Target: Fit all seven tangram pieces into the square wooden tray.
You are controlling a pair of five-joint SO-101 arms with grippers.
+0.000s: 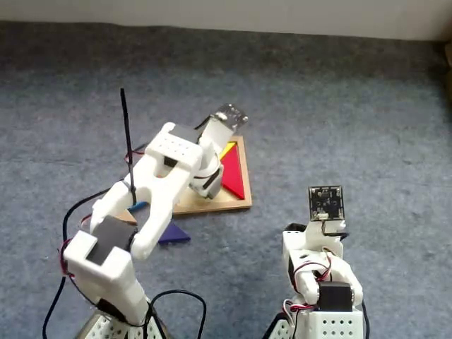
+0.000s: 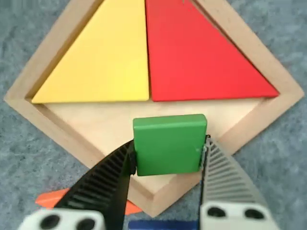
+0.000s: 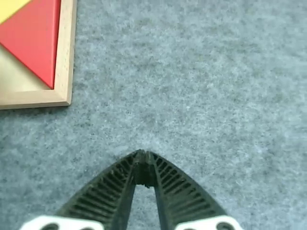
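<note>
Now: your left jaws clamp the green square (image 2: 169,143) above the tray (image 2: 19,100) corner; right jaws rest together. Release skewed and it may ride the rim.

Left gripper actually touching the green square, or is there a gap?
Touching. The left wrist view shows both fingers of the left gripper pressed flush against opposite sides of the green square, no gap, above the wooden tray.
</note>
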